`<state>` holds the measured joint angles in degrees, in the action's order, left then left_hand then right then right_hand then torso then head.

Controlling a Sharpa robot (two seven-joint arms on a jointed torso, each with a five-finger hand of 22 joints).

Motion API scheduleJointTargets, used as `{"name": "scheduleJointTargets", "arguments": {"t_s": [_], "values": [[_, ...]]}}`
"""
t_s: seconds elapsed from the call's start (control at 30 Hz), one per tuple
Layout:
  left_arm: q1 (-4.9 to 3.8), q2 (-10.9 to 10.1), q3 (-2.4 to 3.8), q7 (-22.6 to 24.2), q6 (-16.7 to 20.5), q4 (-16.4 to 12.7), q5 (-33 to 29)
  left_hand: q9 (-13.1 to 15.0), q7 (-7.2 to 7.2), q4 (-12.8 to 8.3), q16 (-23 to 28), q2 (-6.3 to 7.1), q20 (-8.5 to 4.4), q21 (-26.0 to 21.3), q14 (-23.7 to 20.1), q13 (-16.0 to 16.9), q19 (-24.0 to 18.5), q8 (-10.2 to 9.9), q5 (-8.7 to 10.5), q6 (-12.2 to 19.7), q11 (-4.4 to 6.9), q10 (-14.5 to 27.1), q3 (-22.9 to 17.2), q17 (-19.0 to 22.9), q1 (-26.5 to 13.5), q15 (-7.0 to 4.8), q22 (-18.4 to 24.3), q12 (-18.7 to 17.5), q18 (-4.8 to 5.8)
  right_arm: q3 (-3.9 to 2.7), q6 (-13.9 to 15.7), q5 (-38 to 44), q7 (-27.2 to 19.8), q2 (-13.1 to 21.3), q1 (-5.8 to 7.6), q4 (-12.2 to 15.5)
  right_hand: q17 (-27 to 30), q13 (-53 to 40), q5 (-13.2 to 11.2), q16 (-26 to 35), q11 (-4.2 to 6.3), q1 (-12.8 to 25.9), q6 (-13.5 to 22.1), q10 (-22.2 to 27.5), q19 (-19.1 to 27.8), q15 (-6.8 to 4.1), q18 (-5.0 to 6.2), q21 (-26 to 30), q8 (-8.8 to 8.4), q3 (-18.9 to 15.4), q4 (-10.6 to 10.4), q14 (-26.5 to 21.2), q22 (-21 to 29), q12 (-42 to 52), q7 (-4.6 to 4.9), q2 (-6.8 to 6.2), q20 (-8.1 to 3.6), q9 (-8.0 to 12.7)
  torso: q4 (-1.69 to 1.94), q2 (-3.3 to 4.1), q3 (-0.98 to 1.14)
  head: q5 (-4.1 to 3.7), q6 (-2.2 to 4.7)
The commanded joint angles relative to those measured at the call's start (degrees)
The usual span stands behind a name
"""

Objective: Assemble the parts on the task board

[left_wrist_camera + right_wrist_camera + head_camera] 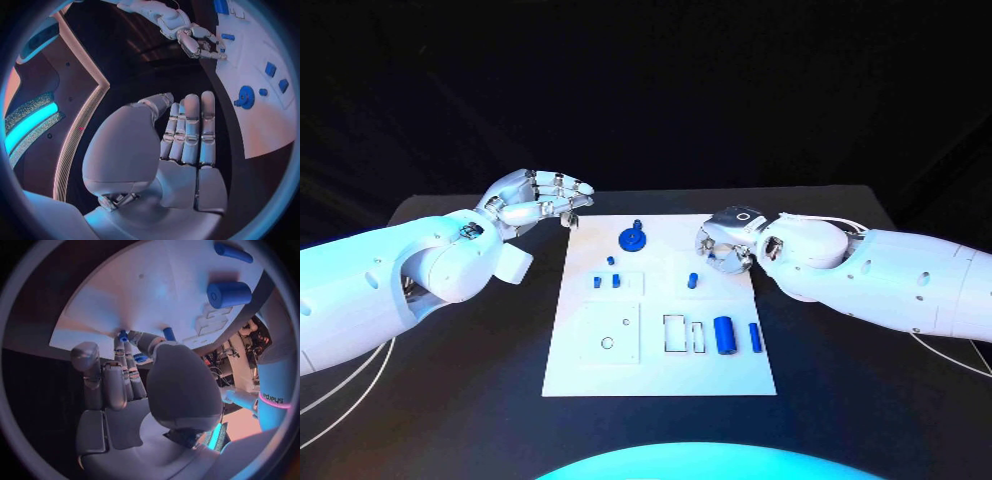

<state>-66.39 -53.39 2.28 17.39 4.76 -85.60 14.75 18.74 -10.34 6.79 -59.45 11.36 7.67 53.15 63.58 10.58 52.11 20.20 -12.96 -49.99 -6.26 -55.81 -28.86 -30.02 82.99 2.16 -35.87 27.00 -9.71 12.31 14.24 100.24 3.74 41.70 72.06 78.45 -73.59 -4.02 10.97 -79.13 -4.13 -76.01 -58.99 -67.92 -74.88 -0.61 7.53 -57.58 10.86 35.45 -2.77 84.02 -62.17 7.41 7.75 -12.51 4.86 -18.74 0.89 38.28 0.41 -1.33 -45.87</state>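
A: Our right silver hand [728, 243] pinches a small blue plastic peg [123, 335] at the white task board's [661, 375] far right edge.
B: Left silver hand [540, 200] idles open, far-left. We judge insertion next; alignment matters.

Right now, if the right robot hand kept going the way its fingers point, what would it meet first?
Probably the task board: the right robot hand points its fingertips at the white surface, very near it; contact is unclear.
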Motion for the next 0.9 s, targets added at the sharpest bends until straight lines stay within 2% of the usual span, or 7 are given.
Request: {"name": "scheduleJointTargets", "arguments": {"t_s": [0.03, 0.37, 0.9], "values": [[-0.02, 0.08, 0.04, 0.52, -0.11, -0.14, 0.17, -0.04, -0.15, -0.31, -0.25, -0.45, 0.00, -0.32, 0.24, 0.07, 0.26, -0.11, -0.26, 0.39, -0.18, -0.07, 0.06, -0.08, 0.19, -0.05, 0.06, 0.25, -0.88, 0.32, -2.64, 0.29, 1.23, 0.12, -0.44, -0.47, 0.16, 0.09, -0.39, -0.18, -0.21, 0.44, 0.20, 0.21, 0.35, 0.56, -0.45, 0.42, 0.10, 0.39, 0.05, 3.13, 0.11, -0.07, 0.19, 0.07, 0.16, -0.10, 0.00, -0.04, 0.02, -0.11, 0.03], [-0.02, 0.06, 0.04, 0.36, -0.34, 0.03, 0.17, -0.07, -0.22, -0.26, -0.26, -0.38, 0.01, -0.33, 0.21, 0.06, 0.29, -0.17, -0.24, 0.51, -0.25, 0.05, 0.12, -0.12, 0.10, -0.01, 0.08, 0.20, -0.86, 0.32, -1.99, 0.83, 1.92, 0.36, -0.50, -0.48, 0.90, 0.34, -0.38, 0.10, -0.19, 1.04, 1.61, 2.43, 1.07, 0.29, -0.18, 1.40, -0.41, 0.34, 0.35, 2.89, 0.56, -1.52, 0.02, -1.43, 0.10, -0.22, 0.00, -0.03, -0.01, -0.27, -0.02], [-0.02, -0.02, 0.04, 0.16, -0.62, 0.20, 0.17, -0.10, -0.28, -0.19, -0.27, -0.34, 0.03, -0.37, 0.16, 0.05, 0.32, -0.24, -0.24, 0.65, -0.31, 0.19, 0.18, -0.16, 0.02, 0.05, 0.11, 0.15, -0.84, 0.32, -3.16, 0.40, 1.19, 0.96, -0.60, -0.19, 0.91, 0.21, -0.36, 0.04, -0.06, 0.90, 1.34, 2.15, 0.97, 0.23, -0.25, 1.14, -0.19, 0.46, 0.53, 2.88, 0.24, -1.42, -0.13, -1.48, 0.03, -0.41, 0.01, -0.02, -0.04, -0.35, -0.08]]}}
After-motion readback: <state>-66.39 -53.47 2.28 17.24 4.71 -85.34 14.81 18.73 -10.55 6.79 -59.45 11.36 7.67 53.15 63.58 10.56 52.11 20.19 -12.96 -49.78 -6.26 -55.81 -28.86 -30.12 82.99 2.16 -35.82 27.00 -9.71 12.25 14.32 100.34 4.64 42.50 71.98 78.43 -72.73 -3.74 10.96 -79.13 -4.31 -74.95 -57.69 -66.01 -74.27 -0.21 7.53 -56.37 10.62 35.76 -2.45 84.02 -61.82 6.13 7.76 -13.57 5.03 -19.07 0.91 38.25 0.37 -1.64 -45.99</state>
